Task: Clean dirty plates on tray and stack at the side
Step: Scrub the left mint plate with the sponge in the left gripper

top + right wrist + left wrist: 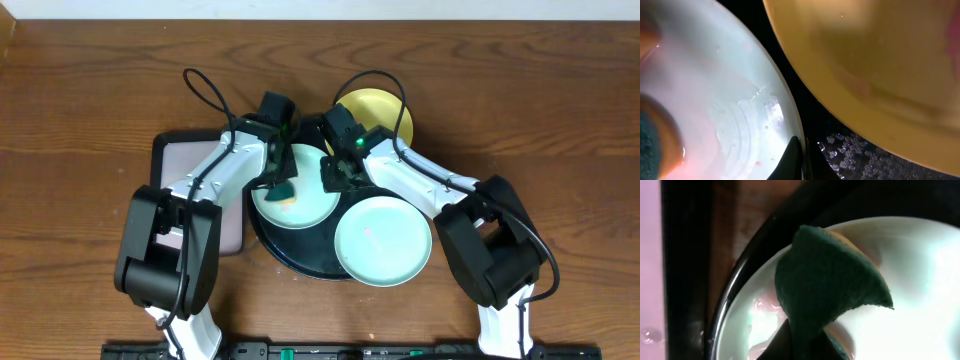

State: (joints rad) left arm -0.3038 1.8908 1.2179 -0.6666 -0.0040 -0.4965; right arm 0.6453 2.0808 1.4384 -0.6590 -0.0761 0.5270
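Note:
The black round tray [300,258] holds a mint plate [312,208] on its left side. My left gripper [281,180] is shut on a dark green sponge [830,290] and presses it onto this plate [920,320], which has pink smears. My right gripper [334,177] is shut on the plate's right rim [801,160]; the plate shows in the right wrist view [715,85]. A second mint plate [383,242] lies at the tray's front right, overhanging the rim. The yellow plate [385,112] sits at the back, also in the right wrist view [880,65].
A rectangular black-rimmed tray with pale pink inside [190,160] lies left of the round tray, and its pink surface shows in the left wrist view [650,280]. Water droplets lie on the black tray [850,152] between the plates. Brown wooden table [90,90] all round.

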